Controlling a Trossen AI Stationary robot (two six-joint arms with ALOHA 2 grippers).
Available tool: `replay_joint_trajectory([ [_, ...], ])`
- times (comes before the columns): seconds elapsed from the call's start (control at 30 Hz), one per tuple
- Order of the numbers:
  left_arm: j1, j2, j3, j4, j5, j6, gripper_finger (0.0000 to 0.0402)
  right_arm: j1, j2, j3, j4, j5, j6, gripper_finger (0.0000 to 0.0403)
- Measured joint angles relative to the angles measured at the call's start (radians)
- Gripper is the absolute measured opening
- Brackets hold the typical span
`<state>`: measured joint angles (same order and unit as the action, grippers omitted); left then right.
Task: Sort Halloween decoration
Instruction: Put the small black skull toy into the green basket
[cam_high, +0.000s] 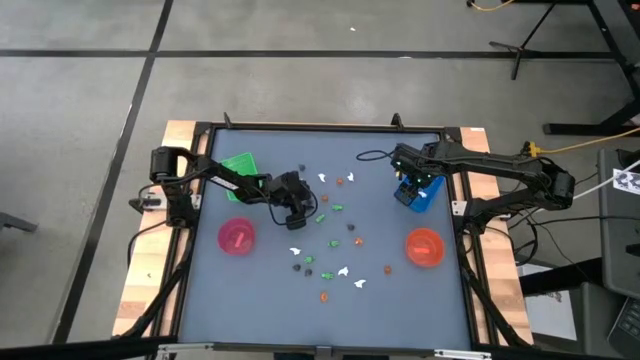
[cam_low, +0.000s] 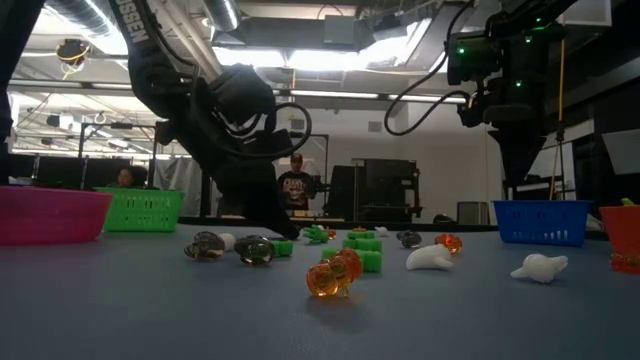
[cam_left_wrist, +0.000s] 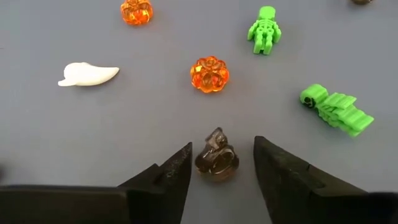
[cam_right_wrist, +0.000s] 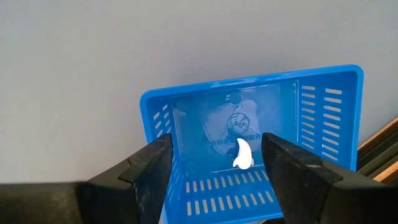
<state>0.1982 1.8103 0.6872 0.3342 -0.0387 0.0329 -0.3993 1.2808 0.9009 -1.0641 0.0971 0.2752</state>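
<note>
While my left gripper (cam_left_wrist: 216, 163) hangs low over the middle of the grey table (cam_high: 270, 290), its two dark fingers stand apart on either side of a small dark figure (cam_left_wrist: 216, 159) that sits on the table between them. I see a gap on each side of that figure, so the fingers are not pinching it. Just beyond it lies an orange pumpkin (cam_left_wrist: 209, 74), with a second orange pumpkin (cam_left_wrist: 137, 10) farther off. A white ghost (cam_left_wrist: 87, 74) lies to one side, and two green skeletons (cam_left_wrist: 264, 29) (cam_left_wrist: 336, 108) lie to the other.

From above, the rest of the small figures are scattered loosely across the middle of the table, white, orange, green and dark ones, all apart from the containers. The green basket (cam_high: 240, 165) sits behind my left arm, and the pink bowl (cam_high: 237, 237) sits near its elbow side, toward the front.

My right gripper (cam_right_wrist: 212, 165) hovers over the blue basket (cam_right_wrist: 323, 124) at the far right of the table, with its fingers spread wide and nothing between them. One white ghost (cam_right_wrist: 242, 155) lies on the floor of that blue basket. The orange bowl (cam_high: 424, 246) stands nearer the front on the same side.
</note>
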Motion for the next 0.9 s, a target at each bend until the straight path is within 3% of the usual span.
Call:
replay_joint_trajectory([
  [0.47,-0.001,0.0,-0.002,0.001,0.003,0.001,0.0103,0.0,0.0,0.0,0.0,0.0,0.0,0.0246],
  [0.9,-0.001,0.001,-0.003,0.015,-0.003,0.002,0.0081,0.0,0.0,0.0,0.0,0.0,0.0,0.0246],
])
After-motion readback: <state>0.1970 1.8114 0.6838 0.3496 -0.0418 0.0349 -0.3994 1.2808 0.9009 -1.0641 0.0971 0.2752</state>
